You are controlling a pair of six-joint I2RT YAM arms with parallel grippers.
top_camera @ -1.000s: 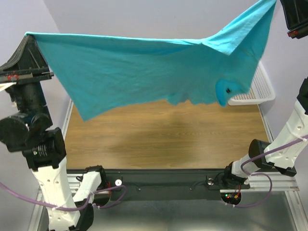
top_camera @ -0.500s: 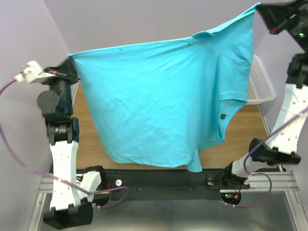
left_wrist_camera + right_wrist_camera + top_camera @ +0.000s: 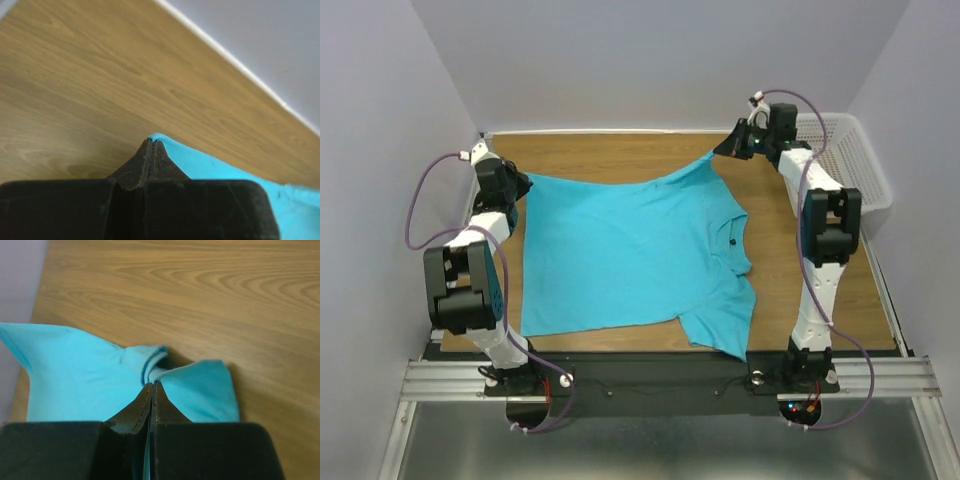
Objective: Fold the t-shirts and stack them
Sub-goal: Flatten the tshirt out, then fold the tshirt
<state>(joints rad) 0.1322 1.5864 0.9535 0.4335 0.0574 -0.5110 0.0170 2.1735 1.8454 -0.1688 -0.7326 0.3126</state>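
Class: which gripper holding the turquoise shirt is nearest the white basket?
The right gripper, shut on the shirt beside the basket; the left gripper pinches the corner farthest from it.

Left arm: my white-and-black left arm (image 3: 470, 270), stretched far forward.
Left gripper: my black 2-finger left gripper (image 3: 151, 146), clamped on the turquoise cloth t-shirt (image 3: 620, 250).
Right arm: white-and-black right arm (image 3: 820, 235), stretched forward too.
Right gripper: black 2-finger right gripper (image 3: 152, 386), clamped likewise.

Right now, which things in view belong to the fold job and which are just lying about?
Job: turquoise t-shirt, spread on the table; left gripper and right gripper, each shut on its far edge.
Lying about: white mesh basket, far right, untouched.
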